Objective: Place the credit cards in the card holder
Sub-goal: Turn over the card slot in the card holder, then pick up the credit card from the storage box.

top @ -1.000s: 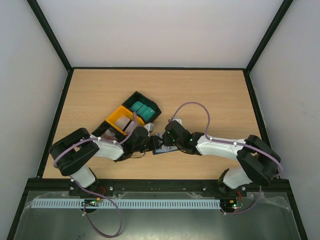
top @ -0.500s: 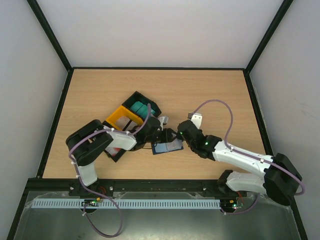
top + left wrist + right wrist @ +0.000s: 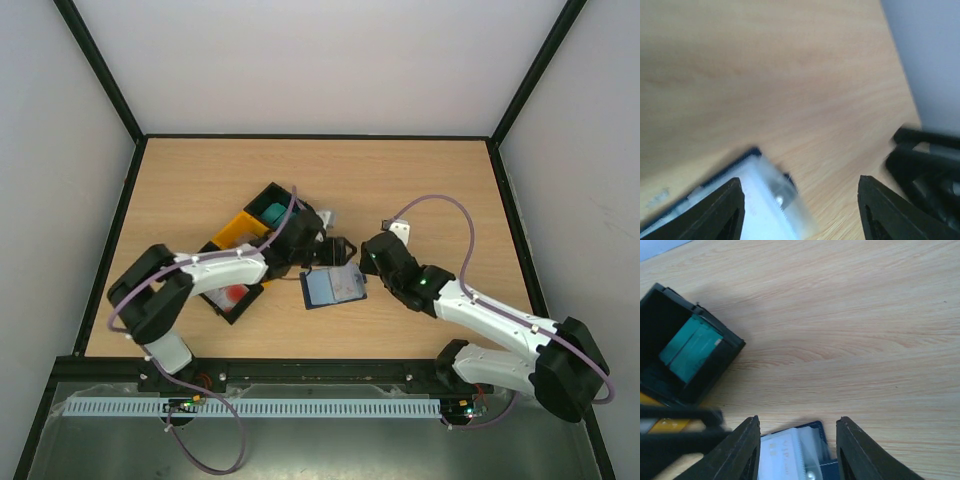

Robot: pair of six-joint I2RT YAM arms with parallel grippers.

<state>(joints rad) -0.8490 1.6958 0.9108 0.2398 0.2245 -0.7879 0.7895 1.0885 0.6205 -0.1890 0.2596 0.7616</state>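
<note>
**Card holder open, most cards not yet loaded**

Your left gripper (image 3: 799, 181) hangs with its jaws spread wide and nothing between them. It is well above the far edge of the card holder (image 3: 333, 287). Your right gripper (image 3: 799, 419) is also parted and empty, raised well above the table, off the holder's far right corner. Neither one touches the holder, as far as the views show.

The card holder lies flat and unfolded on the table (image 3: 430, 190), lining up, between the two grippers. In the right wrist view a whitish card (image 3: 780, 455) shows in its clear pocket, so you can count at least one card as in. Whether more sit beneath it cannot be told.

Left of the holder stands the black-and-yellow tray (image 3: 235, 232). Its compartment farthest from the holder's near edge holds the teal cards (image 3: 690, 346), and the nearest compartment shows red-marked cards (image 3: 232, 294). The arm hides the middle one.

Judged from this, you are early on: both of those lots are left to move, and the holder is ready to take them.
</note>
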